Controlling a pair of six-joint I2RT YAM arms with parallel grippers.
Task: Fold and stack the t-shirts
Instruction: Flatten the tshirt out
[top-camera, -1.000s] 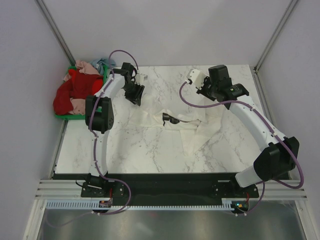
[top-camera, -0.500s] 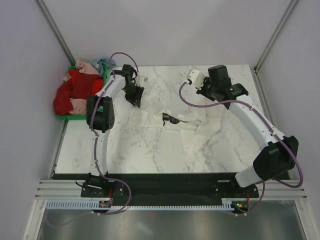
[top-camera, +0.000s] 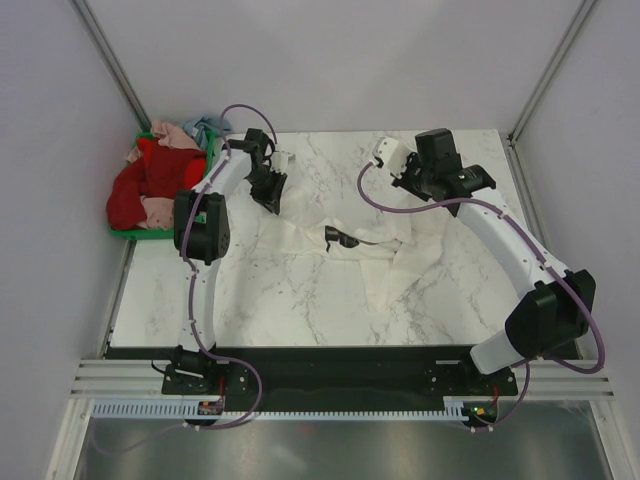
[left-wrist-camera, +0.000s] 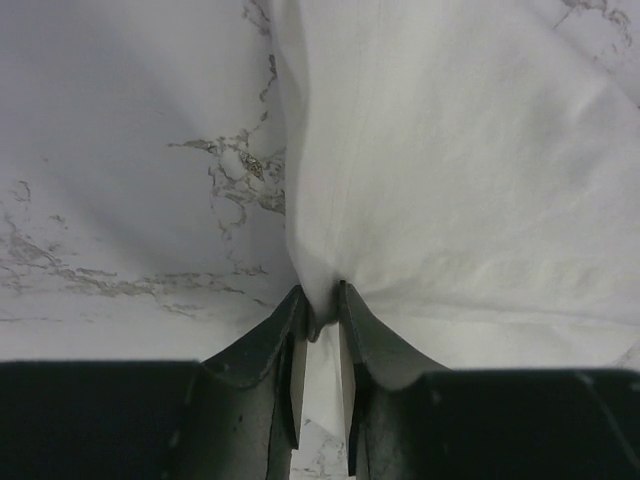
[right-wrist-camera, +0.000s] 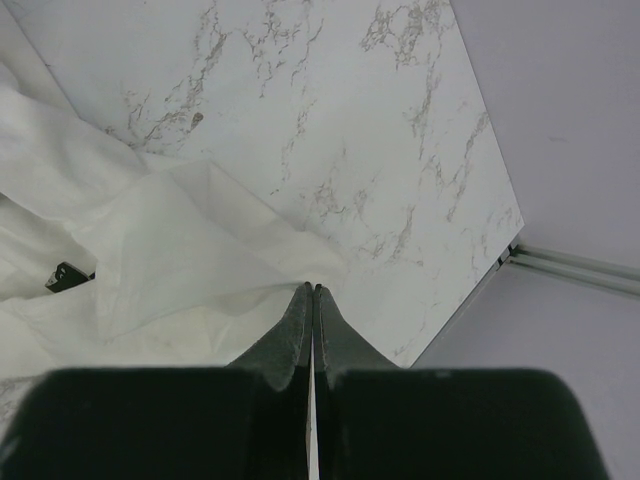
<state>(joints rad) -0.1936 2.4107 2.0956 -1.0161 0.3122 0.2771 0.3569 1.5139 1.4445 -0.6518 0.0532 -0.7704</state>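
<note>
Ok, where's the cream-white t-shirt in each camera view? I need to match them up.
Top external: the cream-white t-shirt lies spread mid-table, between the two arms.
Left wrist: it fills the upper right, its edge pinched in the left fingers.
Right wrist: it lies across the left half, a fold peaking at the right fingers.
Shared landmark: the black chest print, also at the right wrist view's left edge; not in the left wrist view.
</note>
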